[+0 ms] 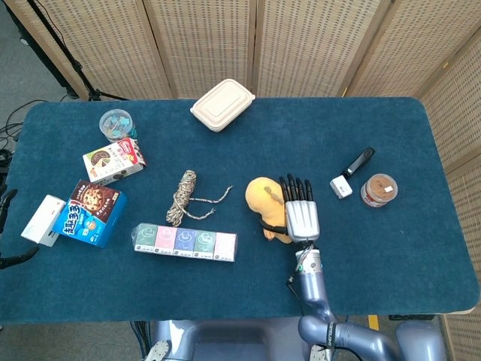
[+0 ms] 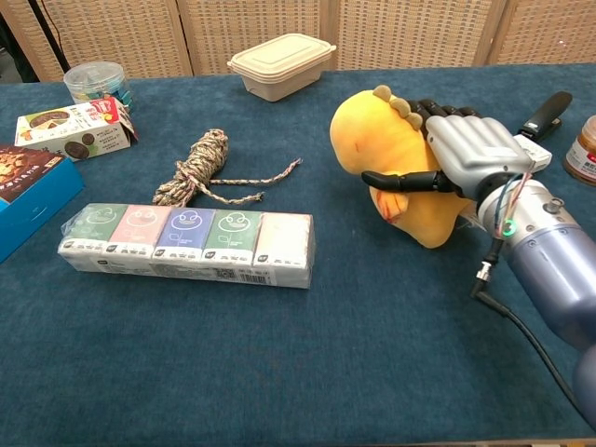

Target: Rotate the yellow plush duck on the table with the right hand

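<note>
The yellow plush duck (image 1: 265,204) (image 2: 389,154) sits right of the table's middle, its body leaning toward the right. My right hand (image 1: 303,213) (image 2: 470,154) is against the duck's right side. The thumb lies across the duck's front and the fingers reach round its back, so the hand grips it. My left hand shows at the left edge of the head view.
A tissue multipack (image 1: 185,242) (image 2: 186,244) and a rope bundle (image 1: 183,197) (image 2: 196,166) lie left of the duck. A lunch box (image 1: 222,104) is at the back. A black-and-white stapler (image 1: 352,171) and brown jar (image 1: 378,189) are at right. Snack boxes (image 1: 92,213) are at far left.
</note>
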